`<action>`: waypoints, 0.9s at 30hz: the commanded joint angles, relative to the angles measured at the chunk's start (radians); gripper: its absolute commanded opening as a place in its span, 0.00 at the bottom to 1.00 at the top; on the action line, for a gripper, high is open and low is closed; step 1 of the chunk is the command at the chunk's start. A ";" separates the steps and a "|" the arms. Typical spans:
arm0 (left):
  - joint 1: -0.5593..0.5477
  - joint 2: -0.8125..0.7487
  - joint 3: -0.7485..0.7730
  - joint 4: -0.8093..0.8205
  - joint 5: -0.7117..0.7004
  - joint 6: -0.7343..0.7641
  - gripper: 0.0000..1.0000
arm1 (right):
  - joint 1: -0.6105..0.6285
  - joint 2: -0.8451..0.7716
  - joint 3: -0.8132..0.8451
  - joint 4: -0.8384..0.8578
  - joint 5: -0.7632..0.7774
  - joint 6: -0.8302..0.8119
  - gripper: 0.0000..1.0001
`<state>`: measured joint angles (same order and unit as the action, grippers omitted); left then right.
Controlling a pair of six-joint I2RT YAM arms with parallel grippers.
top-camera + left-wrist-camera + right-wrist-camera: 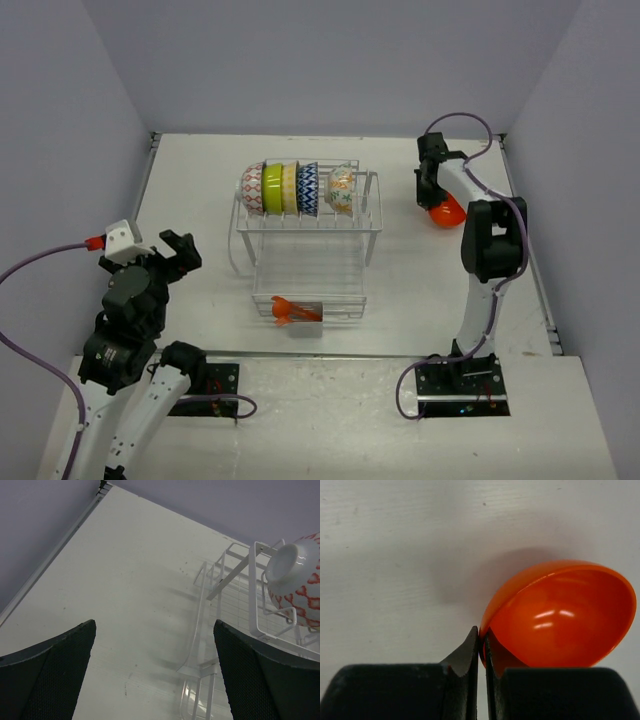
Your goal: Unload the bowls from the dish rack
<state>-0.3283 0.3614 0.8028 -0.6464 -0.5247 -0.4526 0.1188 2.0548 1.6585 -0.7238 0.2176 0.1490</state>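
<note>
Right arm parking the first bowl, five left in the rack

The right gripper [481, 635] is pinched tight on the rim of the glossy plain orange bowl [560, 615], which hangs tilted, mouth tipped up, low over the table [200, 180] right of the white wire dish rack [310, 265]. Can't tell if it's touching down. Next I'd guess level it, let go, grab another. The five racked bowls [295, 188] stand on edge, row running left-right, bases pointing left. The left gripper [155, 625] gapes wide, empty

a robot lab cell: bare grey walls [330, 60] enclosing a white table [190, 190].
</note>
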 commanded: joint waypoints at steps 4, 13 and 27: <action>0.006 -0.019 -0.007 0.037 0.009 0.015 1.00 | 0.005 0.051 0.104 0.001 0.101 -0.012 0.00; 0.006 -0.027 -0.010 0.042 0.019 0.019 1.00 | 0.004 0.077 0.122 -0.026 0.072 -0.006 0.26; 0.006 -0.006 -0.010 0.042 0.019 0.022 1.00 | 0.013 -0.592 -0.018 0.101 -0.270 0.124 0.63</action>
<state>-0.3283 0.3424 0.8028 -0.6456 -0.5087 -0.4519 0.1238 1.7119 1.7115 -0.7303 0.1490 0.2111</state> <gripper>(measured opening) 0.997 0.587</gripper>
